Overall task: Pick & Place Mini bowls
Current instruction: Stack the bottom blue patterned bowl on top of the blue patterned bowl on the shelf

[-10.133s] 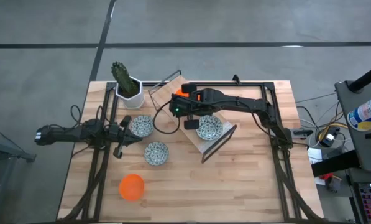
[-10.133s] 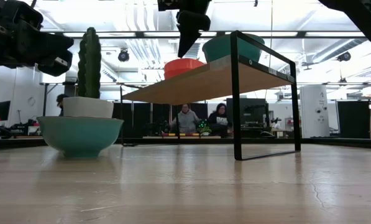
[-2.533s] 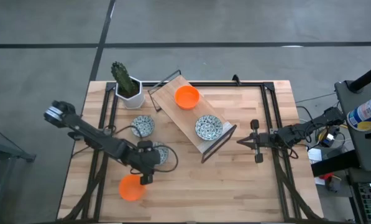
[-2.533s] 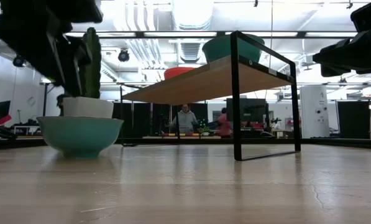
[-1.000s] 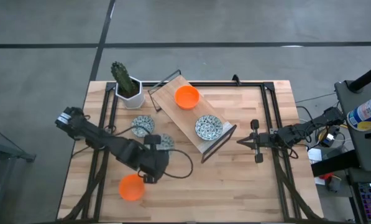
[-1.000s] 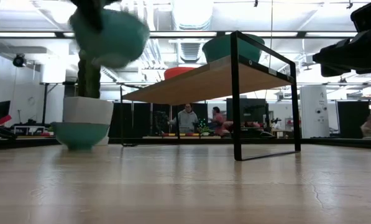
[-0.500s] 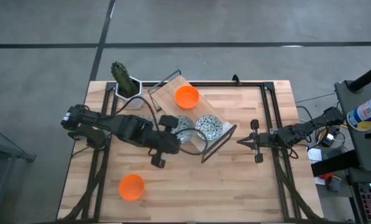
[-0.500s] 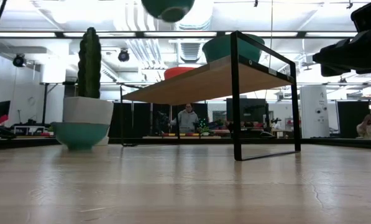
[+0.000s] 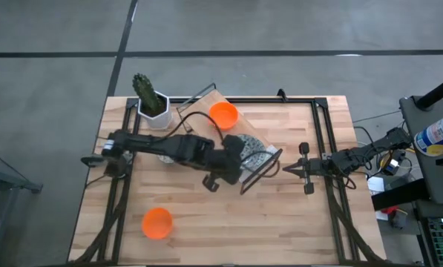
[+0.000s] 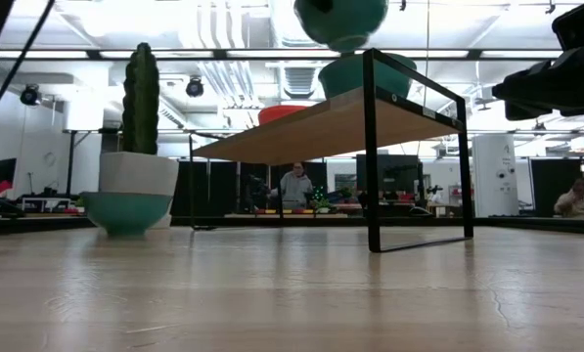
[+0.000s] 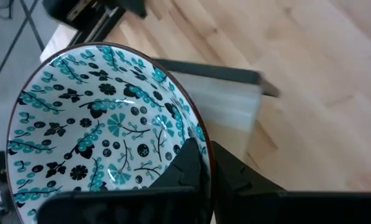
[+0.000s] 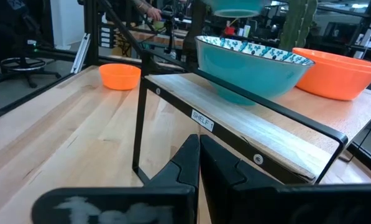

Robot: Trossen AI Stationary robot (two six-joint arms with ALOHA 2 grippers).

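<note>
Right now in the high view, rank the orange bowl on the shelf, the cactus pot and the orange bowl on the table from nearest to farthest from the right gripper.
From the right gripper, idle at the table's right side:
1. Orange bowl on the shelf, at the shelf's far end.
2. Orange bowl on the table, near the front left corner.
3. Cactus pot, near the back left corner.

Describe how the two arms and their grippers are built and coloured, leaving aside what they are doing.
Both arms are dark, almost black, made of slim jointed segments. The left arm has a black cable looping beside it and a pale metallic part near its base. The right arm is thinner looking from above. The left gripper and the right gripper each have two flat, dark, wedge-shaped fingers. Worn pale lettering shows on the right gripper.
</note>
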